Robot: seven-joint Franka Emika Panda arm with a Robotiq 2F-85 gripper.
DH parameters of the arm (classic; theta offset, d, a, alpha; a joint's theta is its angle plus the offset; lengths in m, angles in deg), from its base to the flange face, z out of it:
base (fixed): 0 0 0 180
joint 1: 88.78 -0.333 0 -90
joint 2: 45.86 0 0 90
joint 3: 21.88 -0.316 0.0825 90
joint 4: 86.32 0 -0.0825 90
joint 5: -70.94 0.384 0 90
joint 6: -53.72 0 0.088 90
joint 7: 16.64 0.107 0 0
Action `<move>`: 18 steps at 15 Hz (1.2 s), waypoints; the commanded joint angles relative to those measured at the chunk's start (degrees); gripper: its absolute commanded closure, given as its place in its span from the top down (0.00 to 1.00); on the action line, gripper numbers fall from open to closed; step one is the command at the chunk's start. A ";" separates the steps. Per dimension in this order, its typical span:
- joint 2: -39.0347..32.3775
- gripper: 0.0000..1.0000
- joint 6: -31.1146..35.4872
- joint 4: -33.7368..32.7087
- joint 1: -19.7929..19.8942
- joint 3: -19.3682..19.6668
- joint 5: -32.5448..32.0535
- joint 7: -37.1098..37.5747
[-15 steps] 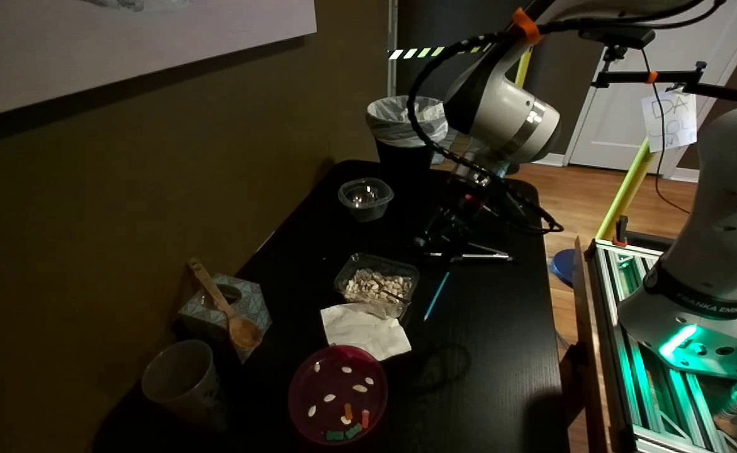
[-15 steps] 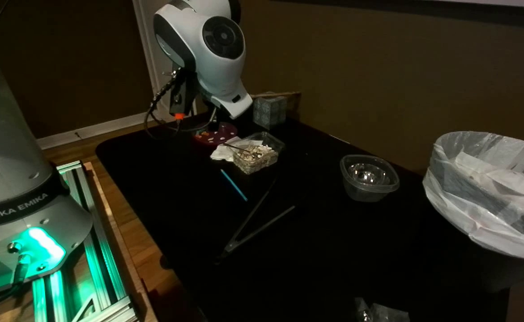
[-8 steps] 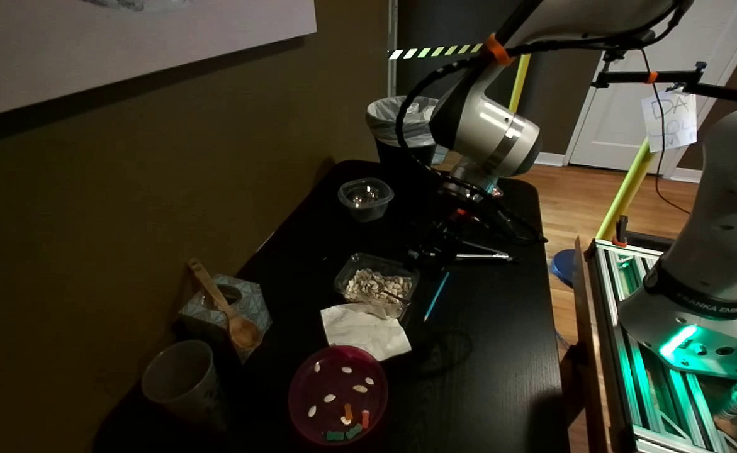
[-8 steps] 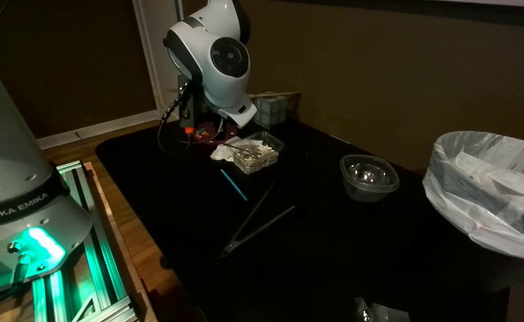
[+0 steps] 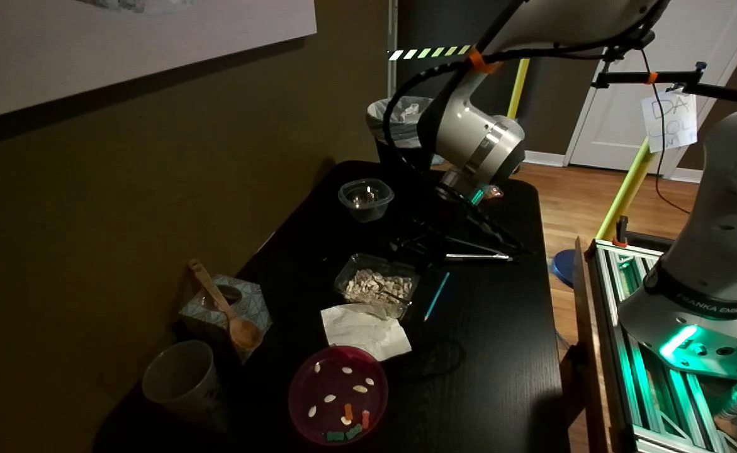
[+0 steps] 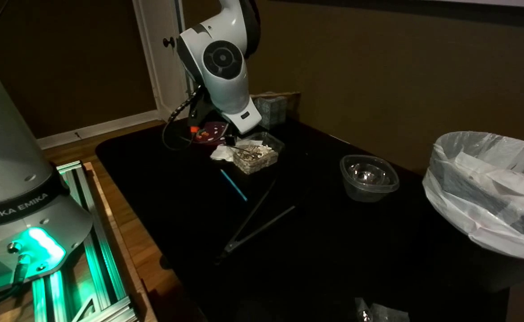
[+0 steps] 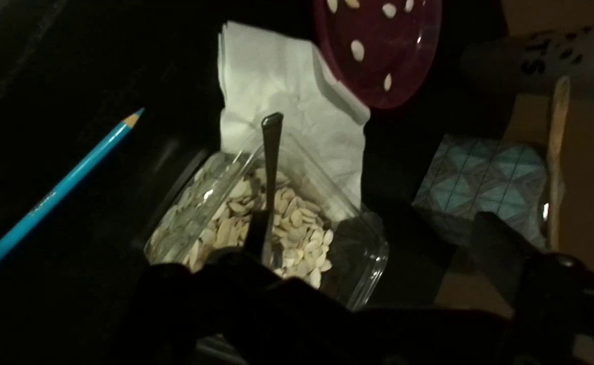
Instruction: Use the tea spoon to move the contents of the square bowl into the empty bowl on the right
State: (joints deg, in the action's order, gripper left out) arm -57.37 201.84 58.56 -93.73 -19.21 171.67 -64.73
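Saw, in an exterior view, the square bowl (image 5: 368, 261) on the black desk (image 5: 488, 365), shallow and clear-walled, just beyond a white napkin (image 5: 365, 335). Found, in an exterior view, the empty bowl (image 6: 369, 179) well to the right, see-through and glinting inside. Made out, in the wrist view, pale beige contents (image 7: 299, 228), flat and flaky, heaped toward the left inside the square bowl. Noted the tea spoon (image 7: 271, 157) tilted there, dull grey, reaching over the rim toward the napkin. Saw the end effector (image 7: 373, 221) spread wide; could not tell of contact with the tea spoon.
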 commanded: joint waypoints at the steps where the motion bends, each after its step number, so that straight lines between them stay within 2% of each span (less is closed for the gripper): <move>1: -5.40 1.00 6.03 -3.98 -0.60 -0.18 4.39 5.64; 2: -5.62 1.00 4.54 -3.71 -0.16 -0.29 1.82 9.72; 3: -3.27 1.00 3.79 -2.26 -0.10 -0.01 1.61 5.22; 6: -4.89 1.00 3.79 -3.02 -0.11 -0.02 1.60 8.17; 12: -6.45 1.00 8.09 -5.35 -1.23 -0.35 8.82 6.58; 18: -8.50 1.00 6.32 -5.49 -2.24 -1.11 10.64 4.93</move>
State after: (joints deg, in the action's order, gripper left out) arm -63.79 208.19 53.99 -95.17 -19.77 179.05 -57.19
